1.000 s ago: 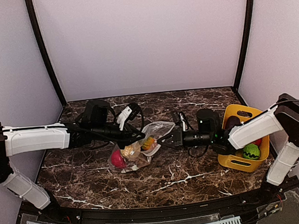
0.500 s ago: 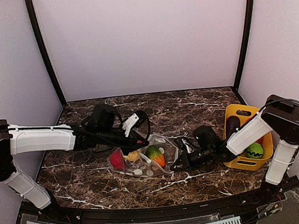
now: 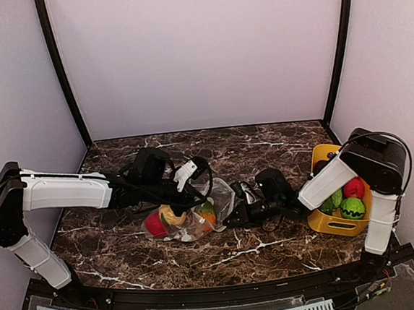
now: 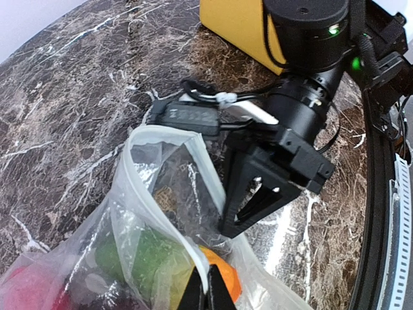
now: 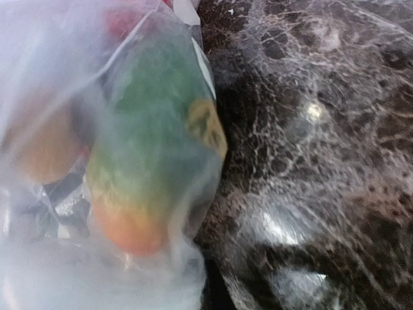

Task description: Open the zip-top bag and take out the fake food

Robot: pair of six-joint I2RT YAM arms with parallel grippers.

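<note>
Over the last second the right gripper (image 4: 233, 223) has swung in low from 3 o'clock and the left gripper (image 4: 207, 292) has come down a little. The zip-top bag (image 3: 188, 216), spread wide and flat half a second ago, is still spread about as long as before. Both pairs of jaws are closed, each pinching a side of the bag's rim, and from the left wrist we see the mouth standing apart as a loop. We judge the opening step about done, with emptying still to come: the fake food (image 3: 155, 223) is all inside, spread from the closed end to near the mouth. The bag lies on the table (image 3: 274, 254) just toward 7 o'clock of its middle, between the grippers and well apart from the yellow basket (image 3: 327, 223). Its long axis runs roughly 8 to 2 o'clock, with the mouth pointing to 2.
</note>
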